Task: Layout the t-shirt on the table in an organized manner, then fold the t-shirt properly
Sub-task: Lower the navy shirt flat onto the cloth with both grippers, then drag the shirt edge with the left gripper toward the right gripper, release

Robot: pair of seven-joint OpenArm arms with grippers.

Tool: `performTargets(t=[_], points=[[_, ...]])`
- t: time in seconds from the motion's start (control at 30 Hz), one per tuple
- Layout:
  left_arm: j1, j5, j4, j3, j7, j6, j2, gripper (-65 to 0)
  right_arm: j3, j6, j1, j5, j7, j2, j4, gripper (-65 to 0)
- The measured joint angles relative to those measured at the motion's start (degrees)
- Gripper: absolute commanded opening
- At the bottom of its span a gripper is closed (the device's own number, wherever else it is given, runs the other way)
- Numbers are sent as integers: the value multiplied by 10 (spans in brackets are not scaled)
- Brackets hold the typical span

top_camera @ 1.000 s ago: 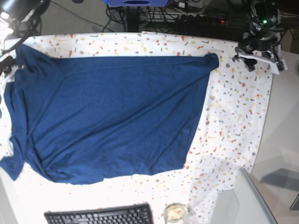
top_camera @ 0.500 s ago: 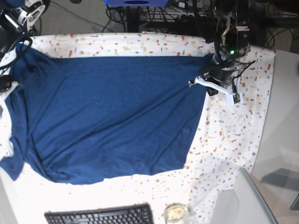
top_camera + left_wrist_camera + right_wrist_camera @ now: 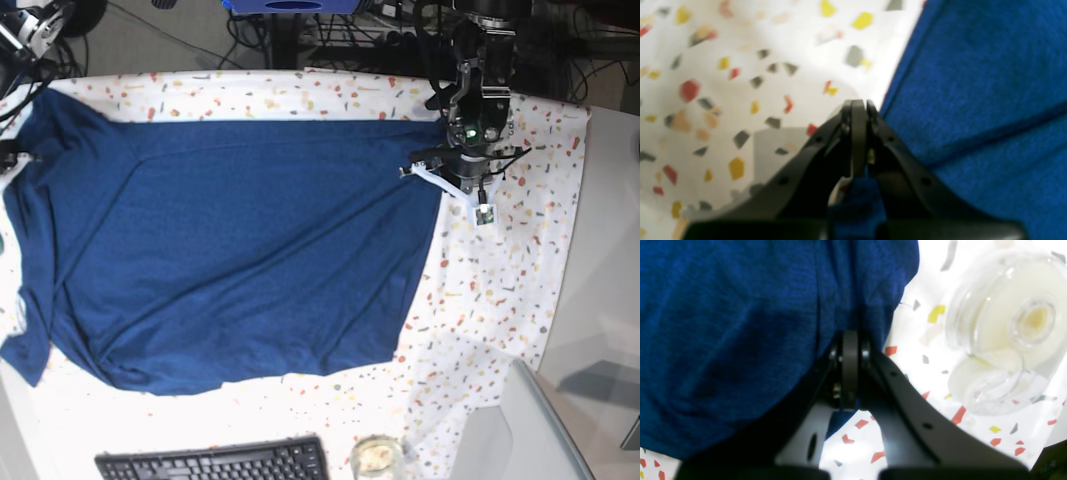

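Layout stage, fold not begun: my left claw (image 3: pixel 858 106) and right claw (image 3: pixel 850 340) both pinched on edges of the shirt (image 3: pixel 230 250), which lies mostly spread but creased betw. them on the table (image 3: pixel 500 270).

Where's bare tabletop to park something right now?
Free: the speckled white table cloth strip between the navy-blue knit t-shirt's right hem and the grey surface, below the left gripper. A thin strip along the far edge. Crowded: the near edge with the black keyboard and glass jar.
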Motion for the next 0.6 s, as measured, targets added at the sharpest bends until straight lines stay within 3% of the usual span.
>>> performTargets(t=[0.3, 0.43, 0.6], points=[[-47, -3, -38, -22, 13, -2, -24, -650, -3, 0, -9, -5, -10, 29, 11, -642], [-47, -6, 9, -21, 24, 0, -22, -650, -3, 0, -8, -6, -21, 35, 21, -642], [-26, -32, 119, -20, 50, 3, 17, -650, -5, 1, -36, -5, -35, 12, 134, -642]])
